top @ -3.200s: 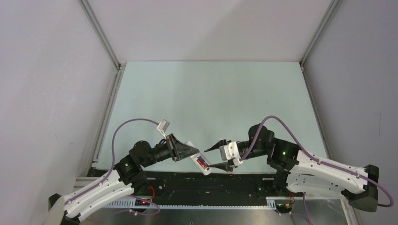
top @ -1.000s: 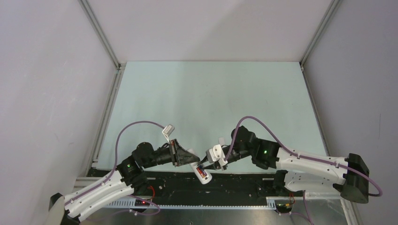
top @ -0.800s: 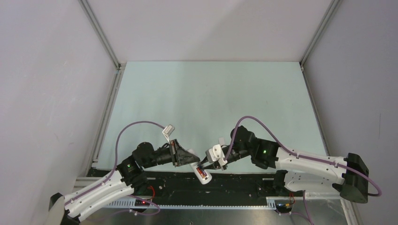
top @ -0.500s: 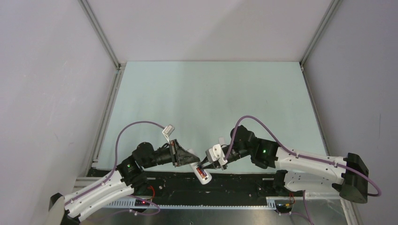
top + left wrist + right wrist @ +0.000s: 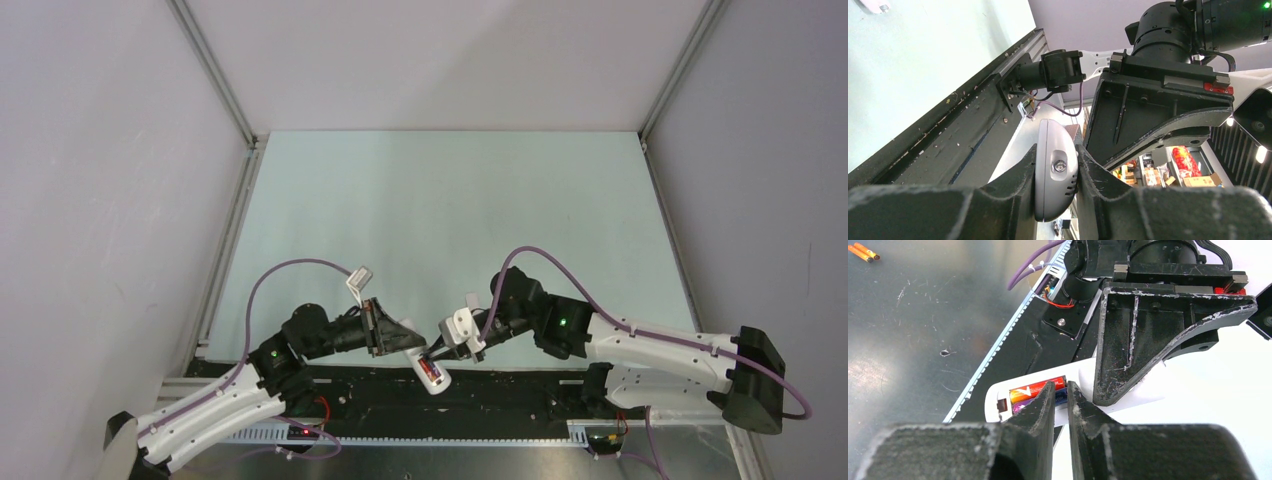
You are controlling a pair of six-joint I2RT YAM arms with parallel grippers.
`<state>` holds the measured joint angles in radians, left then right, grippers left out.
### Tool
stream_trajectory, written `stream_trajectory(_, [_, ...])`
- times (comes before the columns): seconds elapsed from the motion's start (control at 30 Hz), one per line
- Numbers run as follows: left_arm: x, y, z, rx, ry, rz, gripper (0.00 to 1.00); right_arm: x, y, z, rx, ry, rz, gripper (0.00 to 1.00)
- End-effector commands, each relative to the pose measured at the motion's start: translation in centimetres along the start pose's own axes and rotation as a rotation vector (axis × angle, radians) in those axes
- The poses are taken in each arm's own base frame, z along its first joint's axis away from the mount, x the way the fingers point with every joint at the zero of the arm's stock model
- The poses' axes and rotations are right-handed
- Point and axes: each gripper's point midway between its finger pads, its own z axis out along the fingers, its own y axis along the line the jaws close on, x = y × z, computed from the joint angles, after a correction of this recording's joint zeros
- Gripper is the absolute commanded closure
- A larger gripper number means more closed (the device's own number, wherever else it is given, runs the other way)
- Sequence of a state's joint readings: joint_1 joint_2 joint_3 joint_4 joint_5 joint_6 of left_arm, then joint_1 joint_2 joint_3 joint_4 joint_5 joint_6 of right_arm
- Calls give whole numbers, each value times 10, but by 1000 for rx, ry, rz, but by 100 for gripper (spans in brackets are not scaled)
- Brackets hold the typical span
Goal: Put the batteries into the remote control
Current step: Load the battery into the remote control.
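Left gripper [image 5: 1057,172]: fingers clamped on the broad faces of the remote control – firm contact on both pads.
Remote control [image 5: 431,373]: white handset, one end seated between the left fingers, the other end projecting beyond their tips towards the right gripper; carried above the black rail [image 5: 520,387] at the near table edge, back face and open battery bay turned up to the right wrist camera.
Red-orange battery [image 5: 1035,388]: lay lengthwise in the bay, directly ahead of the right fingertips, its near end hidden beneath them.
Dark battery [image 5: 1020,405]: lay alongside the red-orange one in the same bay, on the side nearer the right wrist camera; mostly covered by the right fingers.
Right gripper [image 5: 1060,390]: fingers drawn almost together, a thin slit between them, tips set at the bay over the batteries – whether they pinched a battery could not be told.
Loose orange cells [image 5: 863,252]: two thin cylinders on the grey metal surface, well apart from the right gripper, far to the left of its fingers.
Table [image 5: 450,220]: pale green surface beyond both grippers.
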<state>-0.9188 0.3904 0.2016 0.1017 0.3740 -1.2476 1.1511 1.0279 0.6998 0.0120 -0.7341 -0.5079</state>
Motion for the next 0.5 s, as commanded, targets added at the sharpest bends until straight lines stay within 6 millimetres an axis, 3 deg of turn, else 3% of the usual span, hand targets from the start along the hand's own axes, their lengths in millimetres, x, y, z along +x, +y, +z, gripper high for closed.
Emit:
stream_trajectory(0.0, [-6,-33,-3,111,-12,23,100,24,18,0,-65,60,66,83])
stream_trajectory(0.47, [-12,-41,-5,134,-50,12,100,38,29,-1,-96,108,96,85])
